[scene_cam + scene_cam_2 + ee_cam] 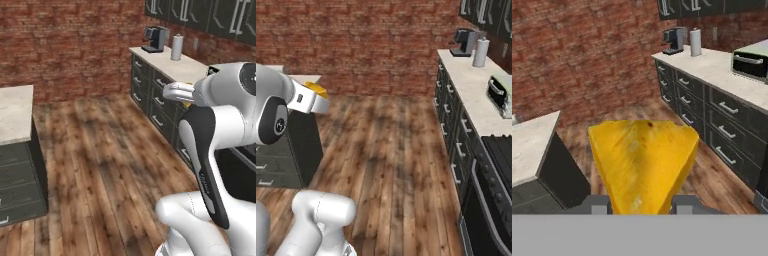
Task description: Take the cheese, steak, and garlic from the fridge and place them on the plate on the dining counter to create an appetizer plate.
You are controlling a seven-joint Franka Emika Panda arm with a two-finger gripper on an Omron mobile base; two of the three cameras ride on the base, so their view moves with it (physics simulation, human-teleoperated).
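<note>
The yellow-orange wedge of cheese [643, 162] sits clamped in the claw [642, 204], its narrow end down between the fingers and its broad edge pointing away, above the wooden plank floor [707, 182] near the beige speckled worktop [529, 142].

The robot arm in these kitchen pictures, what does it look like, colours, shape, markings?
The arm is made of glossy white, rounded shell segments with a long black inlay strip down one link, bearing faint small lettering too small to read. In the right base view a white joint carries a dark round cap with a small pale mark. The gripper has two small grey finger tips. No cables show.
</note>
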